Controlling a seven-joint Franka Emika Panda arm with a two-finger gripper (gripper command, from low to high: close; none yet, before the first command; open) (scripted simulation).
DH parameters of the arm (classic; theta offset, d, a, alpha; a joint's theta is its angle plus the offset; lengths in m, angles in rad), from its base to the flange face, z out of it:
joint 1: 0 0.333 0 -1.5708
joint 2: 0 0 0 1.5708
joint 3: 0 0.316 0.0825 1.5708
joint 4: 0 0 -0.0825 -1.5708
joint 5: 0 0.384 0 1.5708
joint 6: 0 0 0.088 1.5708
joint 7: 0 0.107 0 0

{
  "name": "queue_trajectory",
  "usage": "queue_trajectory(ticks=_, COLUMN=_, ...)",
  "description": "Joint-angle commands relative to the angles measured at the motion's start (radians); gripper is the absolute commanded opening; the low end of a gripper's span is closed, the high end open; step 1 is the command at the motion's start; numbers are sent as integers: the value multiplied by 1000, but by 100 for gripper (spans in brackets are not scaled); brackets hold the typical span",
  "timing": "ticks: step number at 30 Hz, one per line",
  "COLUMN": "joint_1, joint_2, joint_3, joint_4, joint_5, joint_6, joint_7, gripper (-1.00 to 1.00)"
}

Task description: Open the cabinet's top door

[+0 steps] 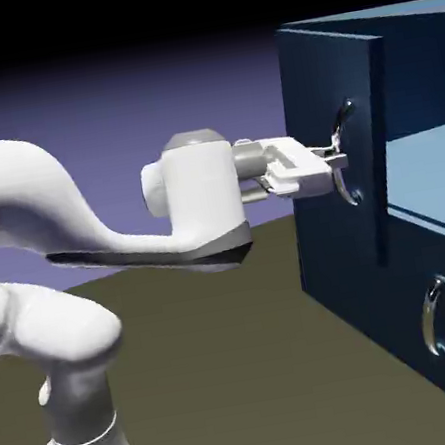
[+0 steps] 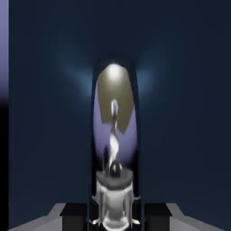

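- Hand (image 1: 334,161): pinching the top door's silver handle (image 1: 342,152), at 3 o'clock of the wrist
- Top door (image 1: 340,137): swung ajar on the cabinet (image 1: 441,263)
- Risk: the curved handle may slip from the fingers if the pull departs from the hinge arc

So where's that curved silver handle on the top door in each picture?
Exterior view: top door's handle, right of centre, with the pincer shut on it.
Hand view: it fills the lower middle, large and mirror-like.
Shared landmark: the navy top door behind it.
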Motion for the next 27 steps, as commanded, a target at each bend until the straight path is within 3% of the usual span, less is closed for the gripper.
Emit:
queue_trajectory(ticks=1, joint_1=-30, joint_2=-20, joint_3=36, joint_4=-29, joint_5=41, joint_6=-15, joint_7=-16, gripper=-100)
queue_trajectory(ticks=12, joint_1=-216, joint_2=-268, joint_3=407, joint_4=-266, joint_5=515, joint_6=-190, joint_7=-206, gripper=-100)
queue_trajectory(ticks=27, joint_1=-122, joint_2=-443, joint_3=923, joint_4=-343, joint_5=1148, joint_6=-552, joint_7=-365, gripper=-100)
